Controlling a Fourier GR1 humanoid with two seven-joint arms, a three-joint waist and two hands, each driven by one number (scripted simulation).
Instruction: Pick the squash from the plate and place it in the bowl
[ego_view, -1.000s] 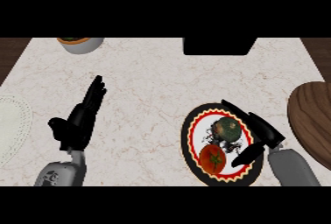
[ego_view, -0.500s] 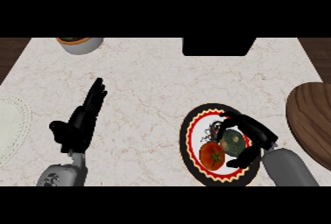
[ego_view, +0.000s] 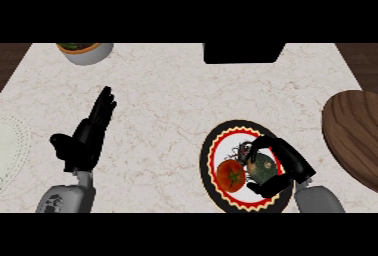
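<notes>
My right hand (ego_view: 284, 162) is curled around the squash (ego_view: 262, 169), fingers above it and thumb below, and the squash lies on the plate (ego_view: 210, 155). Just to the left of my fingers, touching the squash, is a tomato (ego_view: 230, 174). I think the lift could drag or roll this tomato. The bowl (ego_view: 85, 51) is close by on the right, but even a short carry may let the round squash slip. My left hand (ego_view: 85, 137) rests open, fingers straight.
</notes>
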